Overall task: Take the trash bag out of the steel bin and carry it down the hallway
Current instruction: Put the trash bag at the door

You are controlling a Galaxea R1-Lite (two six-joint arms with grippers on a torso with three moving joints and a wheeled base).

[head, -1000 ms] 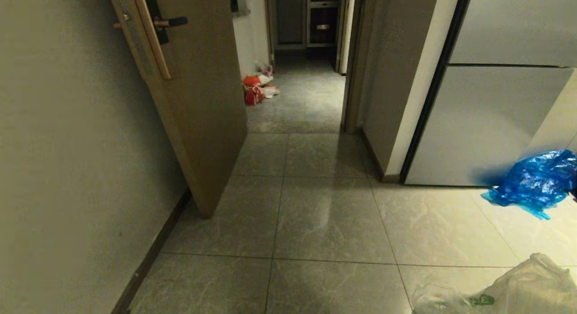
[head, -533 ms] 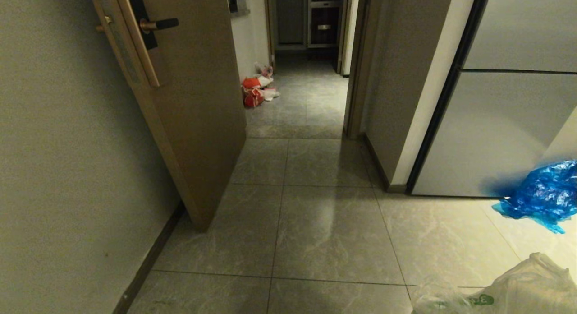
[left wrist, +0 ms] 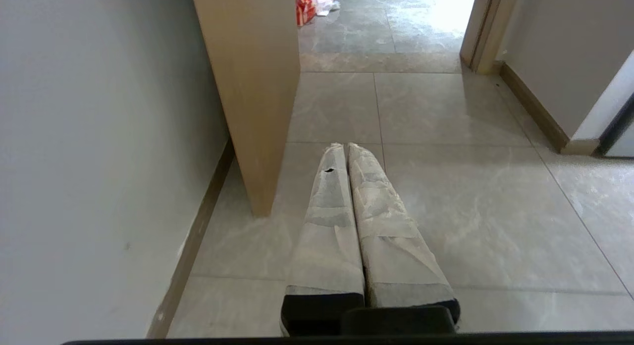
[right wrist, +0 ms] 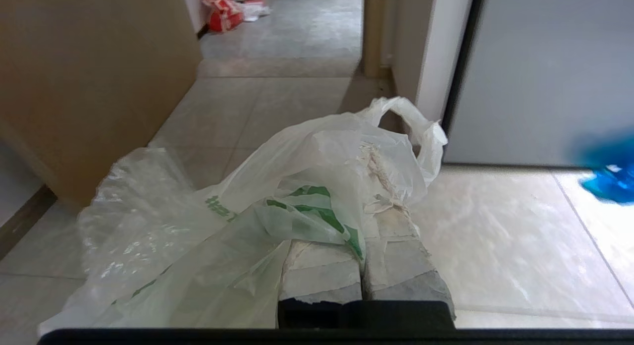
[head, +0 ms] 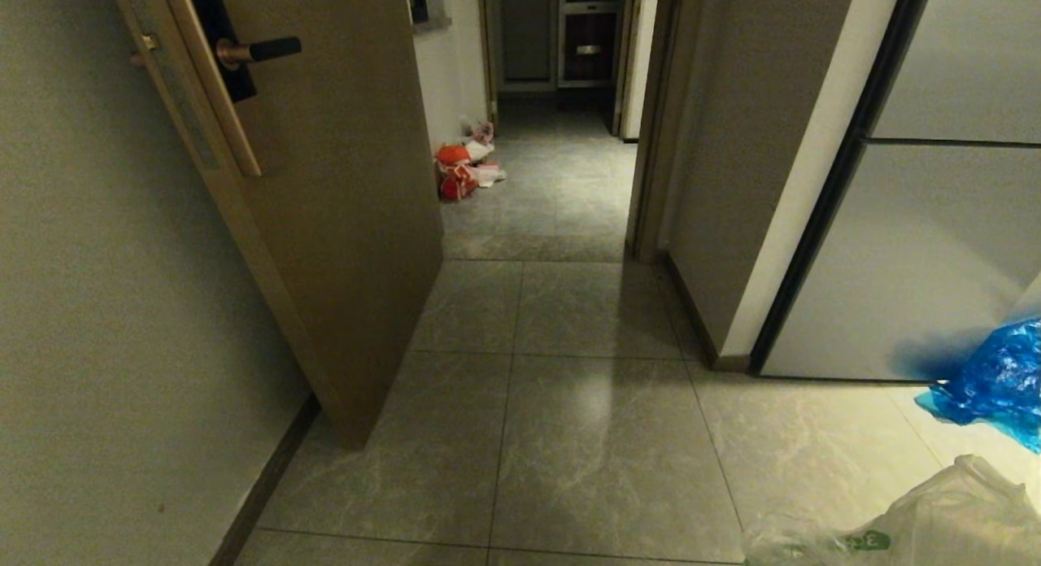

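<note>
One trash bag point(right wrist: 237, 206) hangs pinched in the right tool point(right wrist: 364, 226) above the hallway point(head: 569, 436) floor; the left tool point(left wrist: 346, 151) is pressed together, empty; one blue bag point(head: 992, 379) lies by the fridge

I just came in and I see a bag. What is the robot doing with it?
The robot's right pincer is shut on the trash bag, a thin see-through one with green print. It faces the hallway, past an open door. Its left pincer is shut and empty. A blue bag lies by the fridge.
</note>
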